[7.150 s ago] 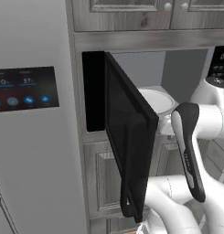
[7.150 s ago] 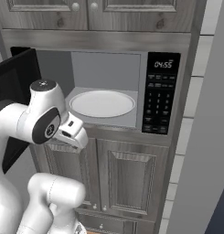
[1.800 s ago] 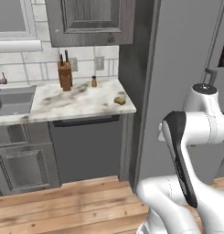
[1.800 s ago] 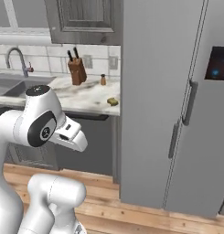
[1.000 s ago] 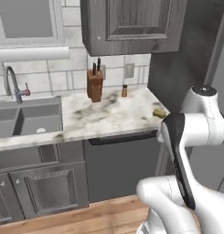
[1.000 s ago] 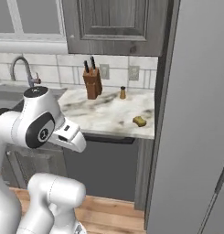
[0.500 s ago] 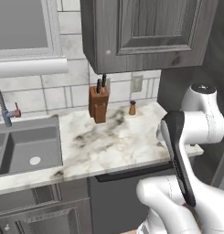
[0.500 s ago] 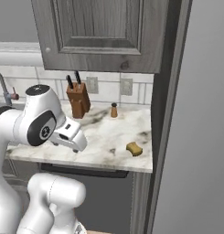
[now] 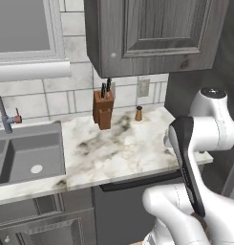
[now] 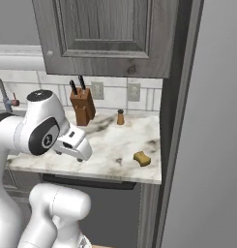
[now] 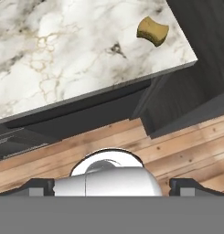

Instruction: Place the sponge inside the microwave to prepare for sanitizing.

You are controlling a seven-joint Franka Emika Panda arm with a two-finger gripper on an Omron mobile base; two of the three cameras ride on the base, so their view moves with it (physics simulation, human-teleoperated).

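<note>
Closer than earlier on, the marble counter [image 10: 105, 145] now looms larger in both base views, because the base has driven toward it, not the objects. On it the sponge [image 10: 141, 158] lies untouched near the front right corner, well apart from the brown shaker bottle [image 10: 120, 117] and knife block [image 10: 82, 107] by the wall. Over the wooden floor [image 11: 177, 151], the gripper [image 11: 111, 186] hangs with fingers spread wide and holding nothing, short of the counter edge

Count on surface [image 10: 105, 145]: one sponge [image 10: 141, 158], one knife block [image 10: 81, 109] with two dark handles, one brown shaker bottle [image 10: 120, 117]. One sink [image 9: 27, 155], one faucet [image 9: 4, 112]. Two wall outlets. One upper cabinet [image 10: 110, 36].
</note>
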